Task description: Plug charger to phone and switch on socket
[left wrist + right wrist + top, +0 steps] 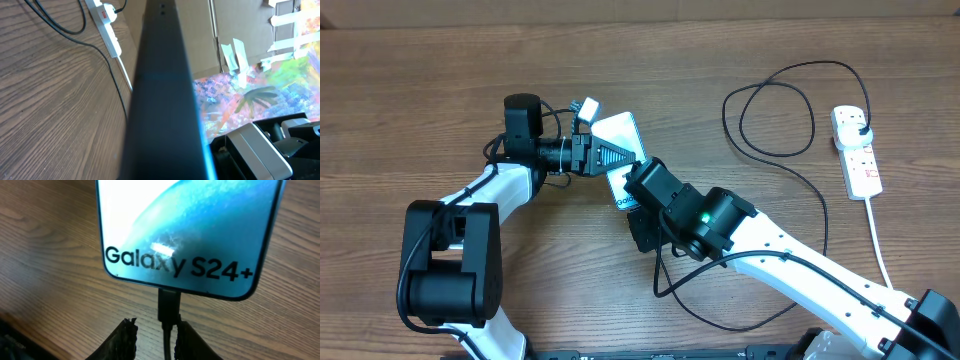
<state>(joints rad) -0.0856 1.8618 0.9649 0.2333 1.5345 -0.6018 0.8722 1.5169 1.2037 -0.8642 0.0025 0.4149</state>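
The phone [620, 133] is held tilted above the table, and my left gripper [609, 157] is shut on it. In the left wrist view the phone [160, 100] shows edge-on as a dark bar with a blue glow. Its lit screen [185, 225] fills the top of the right wrist view. The charger's small plug tip [169, 305] sits in the phone's bottom port. My right gripper [155, 340] is open around the cable just below the tip. The charger [724, 108] loops across the table to the socket [857, 150], where its white plug [861, 127] is inserted.
The socket's white cord [880, 245] runs toward the front right. The socket [107, 27] and black cable [117, 90] also show in the left wrist view. Cardboard and coloured sheets [250, 95] lie beyond the table edge.
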